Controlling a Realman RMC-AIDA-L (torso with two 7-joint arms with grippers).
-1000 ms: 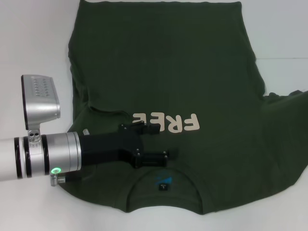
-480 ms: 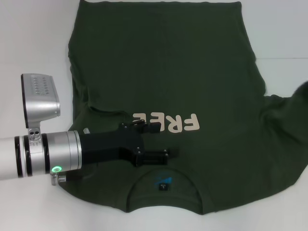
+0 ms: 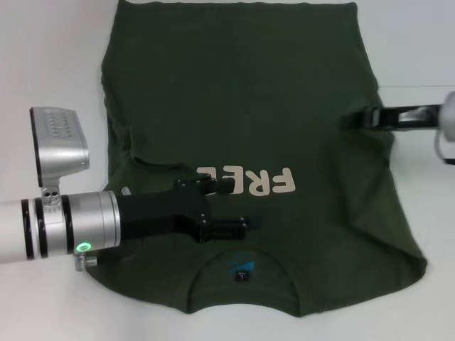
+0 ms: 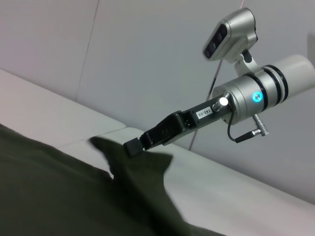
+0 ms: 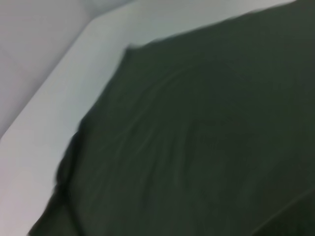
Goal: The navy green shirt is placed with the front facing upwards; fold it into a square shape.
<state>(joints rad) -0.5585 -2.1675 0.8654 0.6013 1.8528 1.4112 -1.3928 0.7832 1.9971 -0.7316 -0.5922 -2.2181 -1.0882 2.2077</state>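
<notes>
Left gripper (image 3: 238, 206) hovers spread over the shirt (image 3: 242, 92) lying flat mid-table (image 3: 43, 57), right gripper (image 3: 355, 118) pinching its sleeve at the right edge, best carried straight across, kept taut.

Rumpled green shirt (image 5: 197, 137) on seemingly white table (image 5: 44, 113).

The large dark olive-green cotton T-shirt (image 3: 234, 106) carries cream letters on its chest. From the head view they stand upside down and read "FREE"; the black left gripper (image 3: 238, 206) covers their end.
</notes>
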